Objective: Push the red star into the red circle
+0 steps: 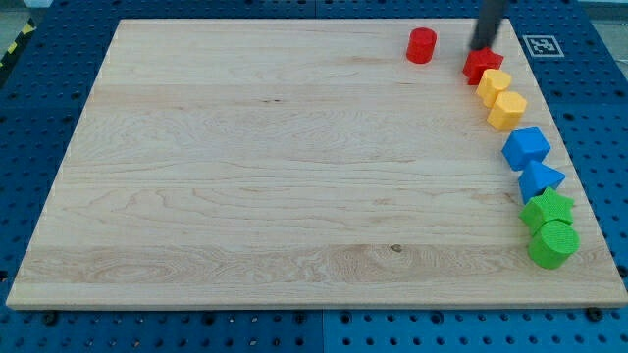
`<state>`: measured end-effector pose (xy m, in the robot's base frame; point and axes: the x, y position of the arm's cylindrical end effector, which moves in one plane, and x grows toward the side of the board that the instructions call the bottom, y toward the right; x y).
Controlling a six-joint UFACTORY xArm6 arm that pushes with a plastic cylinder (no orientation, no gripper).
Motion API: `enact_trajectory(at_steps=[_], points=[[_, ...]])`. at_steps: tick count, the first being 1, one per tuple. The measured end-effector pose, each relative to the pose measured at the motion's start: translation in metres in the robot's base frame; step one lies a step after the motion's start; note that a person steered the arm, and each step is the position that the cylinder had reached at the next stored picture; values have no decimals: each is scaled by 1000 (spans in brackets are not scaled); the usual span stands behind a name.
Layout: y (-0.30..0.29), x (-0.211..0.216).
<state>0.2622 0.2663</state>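
Note:
The red star (pixel 482 65) lies near the board's top right, at the top of a column of blocks along the right edge. The red circle (pixel 421 45) is a short red cylinder to its left and slightly higher, with a gap of bare wood between them. My tip (pixel 482 49) comes down from the view's top and sits right at the star's upper edge, seemingly touching it. The rod stands to the right of the red circle.
Below the red star run a yellow block (pixel 494 85), a yellow hexagon (pixel 507 110), a blue block (pixel 526 147), a blue triangle (pixel 540 180), a green star (pixel 548 208) and a green cylinder (pixel 553 243). A tag marker (pixel 539 45) lies beyond the board's (pixel 275 167) top right corner.

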Motion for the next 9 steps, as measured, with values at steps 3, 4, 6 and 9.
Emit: enact_trajectory(at_steps=[3, 4, 6, 9], points=[[26, 41], [11, 43], [-2, 56], [-29, 48]])
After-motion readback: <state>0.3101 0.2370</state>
